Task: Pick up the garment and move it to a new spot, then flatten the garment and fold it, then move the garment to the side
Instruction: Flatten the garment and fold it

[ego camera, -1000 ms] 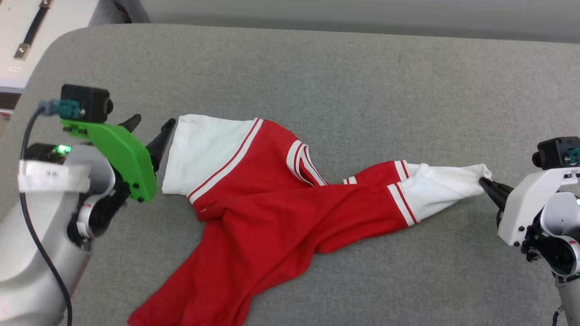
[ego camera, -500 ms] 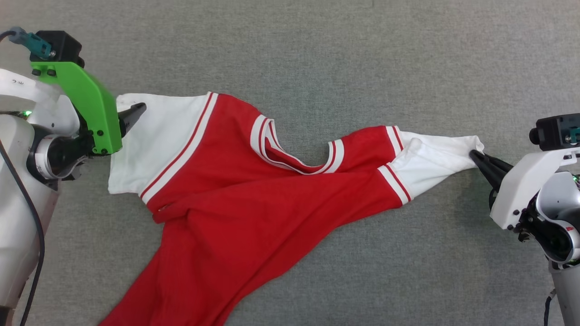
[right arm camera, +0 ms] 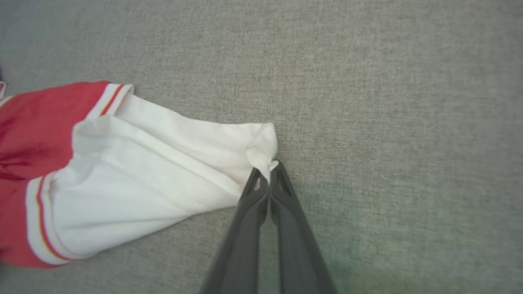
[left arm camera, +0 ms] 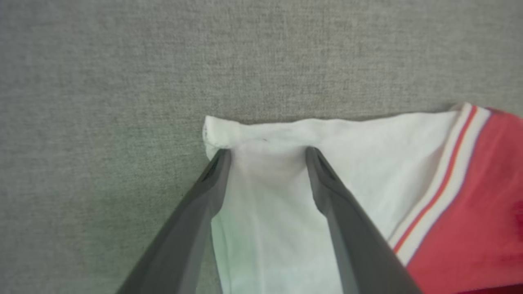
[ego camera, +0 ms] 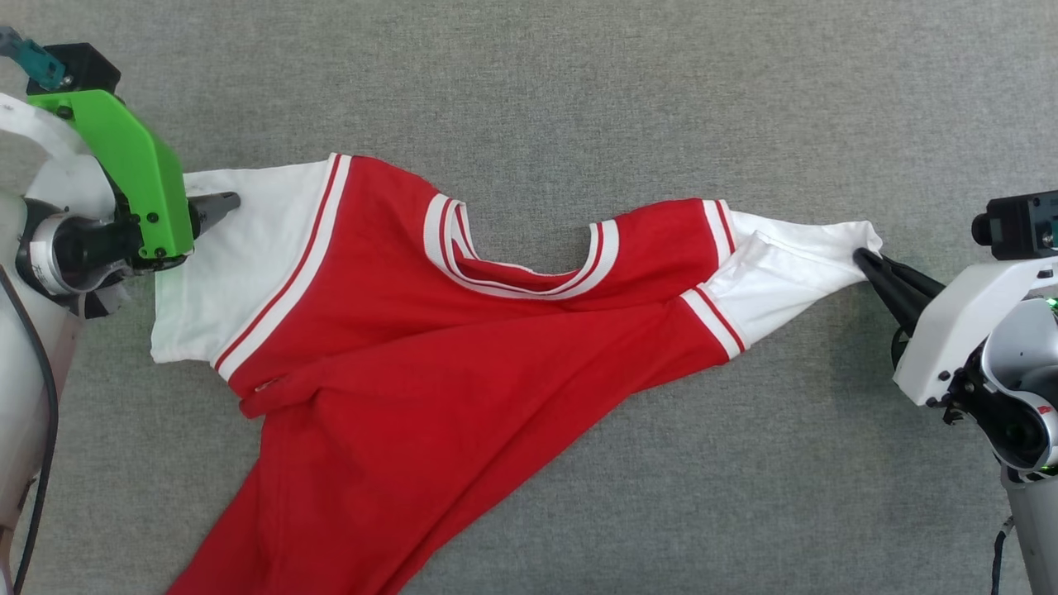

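The garment (ego camera: 430,372) lies stretched across the grey cloth surface (ego camera: 579,99), a plain red side up, striped collar (ego camera: 521,277) open, its lower part running off the bottom edge. My left gripper (ego camera: 211,207) is open over the white left sleeve (left arm camera: 367,163). Its two fingers stand apart on the sleeve's upper corner, with white cloth between the tips of the left gripper (left arm camera: 267,151). My right gripper (ego camera: 864,258) is shut on the bunched tip of the white right sleeve (right arm camera: 143,171). In the right wrist view the right gripper (right arm camera: 267,169) pinches that tip tightly.
The grey cloth surface (right arm camera: 388,102) extends on all sides of the shirt. A green camera mount (ego camera: 132,173) sits on my left wrist, and a white mount (ego camera: 959,330) sits on my right wrist.
The head camera has tilted down. My left gripper went from beside the left sleeve to over it, and the sleeve shifted left. The collar has spread wider. The right gripper kept its hold.
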{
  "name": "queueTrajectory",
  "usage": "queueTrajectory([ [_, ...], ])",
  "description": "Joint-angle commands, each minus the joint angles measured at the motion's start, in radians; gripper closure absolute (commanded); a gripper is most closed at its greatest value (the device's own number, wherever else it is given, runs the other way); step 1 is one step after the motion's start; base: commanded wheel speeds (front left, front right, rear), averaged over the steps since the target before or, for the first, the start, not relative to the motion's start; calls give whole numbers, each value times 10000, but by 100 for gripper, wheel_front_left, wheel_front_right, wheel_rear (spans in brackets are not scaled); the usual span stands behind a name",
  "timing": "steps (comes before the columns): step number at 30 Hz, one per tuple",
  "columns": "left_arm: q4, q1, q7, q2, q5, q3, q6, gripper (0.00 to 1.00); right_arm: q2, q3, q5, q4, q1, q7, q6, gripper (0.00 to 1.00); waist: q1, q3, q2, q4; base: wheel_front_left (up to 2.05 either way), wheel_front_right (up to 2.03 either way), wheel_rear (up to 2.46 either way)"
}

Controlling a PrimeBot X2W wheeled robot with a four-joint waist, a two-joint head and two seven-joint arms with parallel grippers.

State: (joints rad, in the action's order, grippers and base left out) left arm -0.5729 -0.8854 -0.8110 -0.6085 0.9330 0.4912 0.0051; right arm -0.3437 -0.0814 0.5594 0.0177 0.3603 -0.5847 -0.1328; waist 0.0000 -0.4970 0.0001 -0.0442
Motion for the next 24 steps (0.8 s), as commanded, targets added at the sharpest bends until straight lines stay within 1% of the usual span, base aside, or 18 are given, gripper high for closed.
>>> queueTrajectory([
  [1,-564,855,-527,397,191,420,106,100,-24,16,61,111,38,12,21,100,0,-26,-1,17,0,0,0],
  [3,-549,854,-553,513,248,441,87,100,-37,29,95,106,39,18,21,100,0,-36,-1,44,0,0,0],
  [5,-494,797,-365,555,167,465,50,100,-53,39,106,119,58,32,21,100,0,-21,-1,66,0,0,0],
  [9,-361,537,221,471,-192,517,-47,100,-112,59,122,163,104,131,21,100,0,168,-1,143,0,0,0],
  [15,-21,32,1641,313,-931,518,-148,100,-310,59,-92,466,227,336,21,100,0,806,-1,309,0,0,0],
  [22,81,-462,3178,332,-1749,586,-64,100,-600,-91,-468,1161,877,381,21,100,0,1599,-1,424,0,0,0],
  [24,-34,-600,3648,364,-1967,577,38,100,-625,-153,-532,1501,1220,453,21,100,0,1817,-1,417,0,0,0],
])
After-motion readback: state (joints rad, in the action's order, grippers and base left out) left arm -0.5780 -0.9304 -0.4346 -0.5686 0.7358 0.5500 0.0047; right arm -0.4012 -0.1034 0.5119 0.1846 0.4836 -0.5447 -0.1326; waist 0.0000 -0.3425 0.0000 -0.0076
